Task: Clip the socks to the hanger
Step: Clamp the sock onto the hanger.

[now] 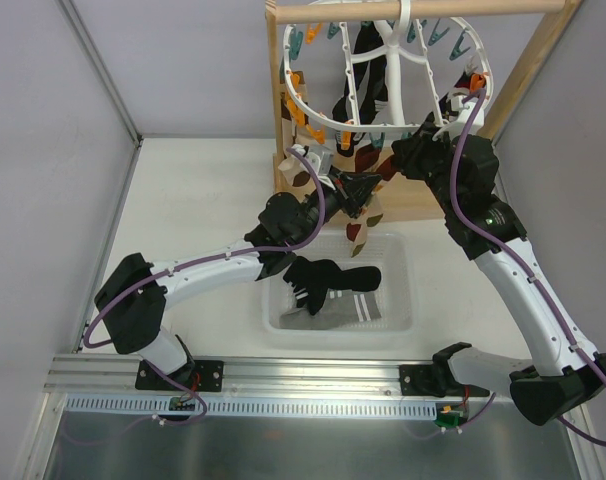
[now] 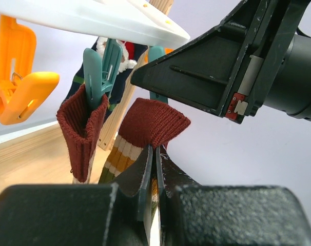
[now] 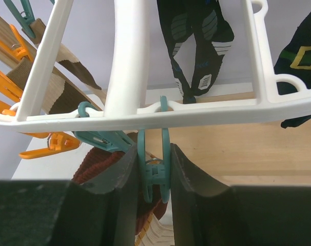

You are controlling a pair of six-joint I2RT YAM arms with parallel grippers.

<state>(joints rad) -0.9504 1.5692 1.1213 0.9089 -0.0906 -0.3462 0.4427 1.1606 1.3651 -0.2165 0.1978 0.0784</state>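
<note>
The white ring hanger (image 1: pixel 293 90) hangs from the wooden bar with several socks clipped on it. My left gripper (image 2: pixel 156 159) is shut at the dark red cuff of a striped sock (image 2: pixel 155 120) just under the hanger rim (image 2: pixel 109 20). My right gripper (image 3: pixel 154 148) is shut on a teal clothespin (image 3: pixel 154 177) that hangs from the hanger bar (image 3: pixel 196 113), right above that sock's cuff. In the top view the two grippers, left (image 1: pixel 355 190) and right (image 1: pixel 408 150), meet under the ring's near side. Another dark red sock (image 2: pixel 83 128) hangs from a teal pin (image 2: pixel 96 72) beside it.
A white mesh basket (image 1: pixel 403 300) holds a black sock (image 1: pixel 328 280) and others, below the left arm. The wooden stand frame (image 1: pixel 538 60) rises behind the hanger. An orange clothespin (image 2: pixel 19 87) dangles to the left. Grey walls close in both sides.
</note>
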